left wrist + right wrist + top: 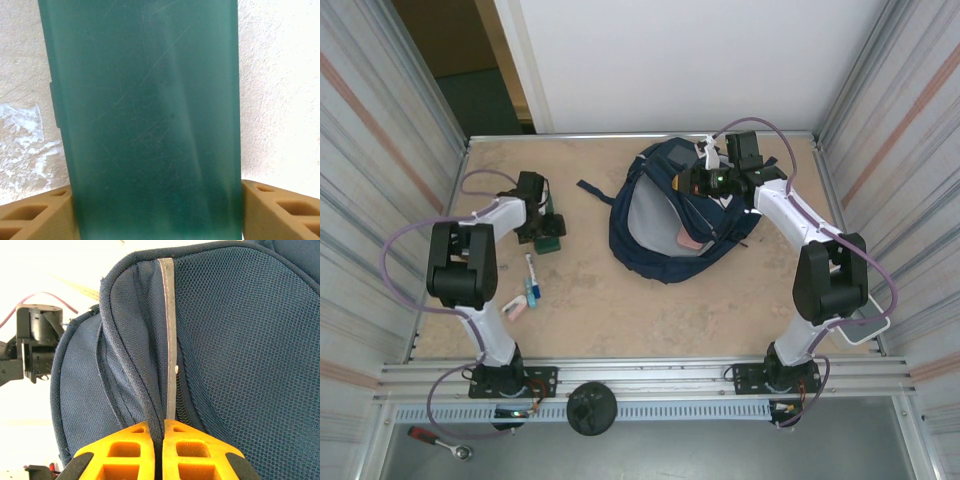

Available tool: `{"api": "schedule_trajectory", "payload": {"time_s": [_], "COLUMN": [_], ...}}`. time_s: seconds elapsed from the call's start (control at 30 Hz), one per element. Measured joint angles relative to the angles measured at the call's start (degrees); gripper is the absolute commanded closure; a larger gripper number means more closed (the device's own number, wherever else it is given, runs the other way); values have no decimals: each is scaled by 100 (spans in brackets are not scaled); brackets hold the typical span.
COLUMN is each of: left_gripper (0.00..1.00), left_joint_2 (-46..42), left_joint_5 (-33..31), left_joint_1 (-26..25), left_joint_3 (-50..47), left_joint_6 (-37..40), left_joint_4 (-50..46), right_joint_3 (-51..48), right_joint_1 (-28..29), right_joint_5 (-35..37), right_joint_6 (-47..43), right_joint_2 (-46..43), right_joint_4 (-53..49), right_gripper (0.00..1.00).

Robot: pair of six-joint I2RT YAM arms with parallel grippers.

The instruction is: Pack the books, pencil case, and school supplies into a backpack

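The right gripper [161, 432] pinches the backpack [240, 340] rim tight; a green case [150, 100] sits between the fingers of the left gripper [157, 212], hold unclear; smooth plastic may slip.

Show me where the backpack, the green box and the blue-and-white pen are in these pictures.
backpack [240, 340]: right wrist view, on its navy mesh panel.
green box [150, 125]: left wrist view, on the middle of its scratched face.
blue-and-white pen [531, 272]: top view, on its shaft.
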Motion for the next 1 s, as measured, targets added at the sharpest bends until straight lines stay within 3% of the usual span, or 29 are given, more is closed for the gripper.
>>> {"api": "schedule_trajectory", "payload": {"time_s": [0.17, 0.4, 0.5, 0.77, 1.0], "left_gripper": [38, 46, 50, 52, 52], "left_joint_2": [85, -4, -463, -2361, -2203], "left_joint_5": [37, 103, 160, 142, 170], "left_joint_1": [-94, -323, -560, -1856, -2874], "left_joint_3": [151, 39, -365, -946, -636], "left_joint_6": [24, 66, 109, 463, 977], "left_joint_4": [-63, 37, 175, 476, 361], "right_joint_3": [-15, -15, -15, 140, 566], "right_joint_1": [0, -7, -39, -199, -295], "right_joint_5": [0, 0, -7, -109, -105], "right_joint_6": [0, 0, -2, -31, -138], "right_joint_2": [0, -2, -11, -17, -17], "right_joint_4": [0, 0, -4, -175, -533], "right_gripper": [100, 100, 100, 100, 100]}}
